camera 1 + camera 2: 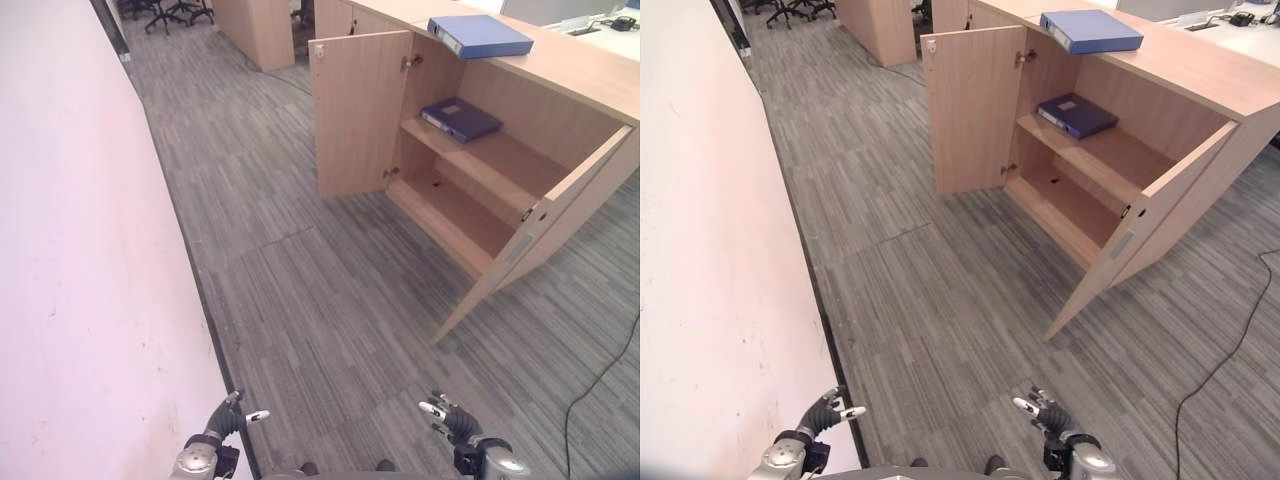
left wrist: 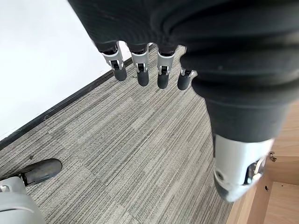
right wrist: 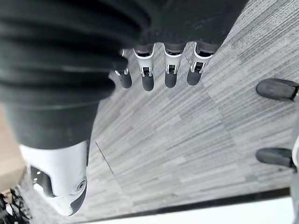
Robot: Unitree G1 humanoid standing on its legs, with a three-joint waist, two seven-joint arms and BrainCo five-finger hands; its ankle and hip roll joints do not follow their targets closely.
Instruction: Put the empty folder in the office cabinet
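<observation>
While both doors of the cabinet [image 1: 470,180] stand open for access, one blue folder [image 1: 480,36] lies on its top and another [image 1: 460,118] on the upper shelf; left hand [image 1: 225,420] and right hand [image 1: 447,417] hang low, fingers relaxed, empty.

Grey striped carpet [image 1: 300,300] runs beside a pale wall [image 1: 70,250] — office chairs [image 1: 165,12] far back.

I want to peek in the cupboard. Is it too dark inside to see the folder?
In the left eye view the cabinet is shaded inside, yet the dark blue folder on its upper shelf shows plainly; the lighter blue folder on top sits in full light. In the right eye view the lower shelf is shaded but visible.
</observation>
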